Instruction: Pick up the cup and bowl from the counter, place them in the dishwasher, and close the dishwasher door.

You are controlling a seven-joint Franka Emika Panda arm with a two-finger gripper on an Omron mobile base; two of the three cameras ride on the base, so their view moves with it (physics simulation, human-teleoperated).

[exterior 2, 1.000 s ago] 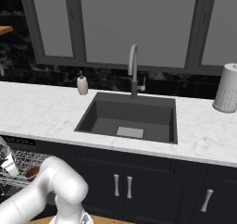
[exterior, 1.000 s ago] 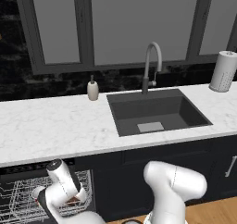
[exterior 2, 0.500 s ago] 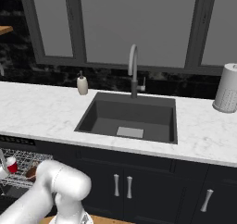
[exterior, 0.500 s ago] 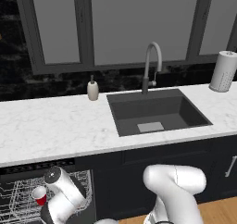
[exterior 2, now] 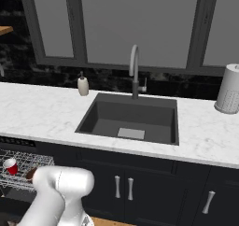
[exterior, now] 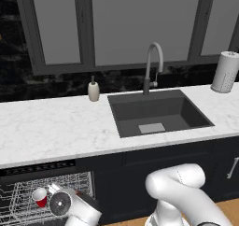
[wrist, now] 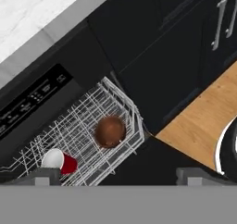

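On the left of the hand view the cup (wrist: 59,162) stands upright on the white wire rack (wrist: 88,130) of the dishwasher (wrist: 44,98), white mouth facing up; it rests against the wires, which keep it from tipping over. The left base view shows the same cup (exterior: 40,196) in the pulled-out rack below the black control strip. Just to its right, apart from it, the bowl (wrist: 110,131) sits near the rack's front corner, apparently rim down with its rounded reddish-brown underside up, so the wires carry it steadily. Both things are thus off the worktop (exterior: 56,127) and inside the appliance. The end effector (wrist: 118,176) hangs above the rack, its two tips spread wide and empty, nothing between them, which fits a release already made. To the right lie dark cabinet doors and the wooden floor (wrist: 199,126). Judging from this, the remaining step is closing the dishwasher door, which presumably needs the rack pushed in first.
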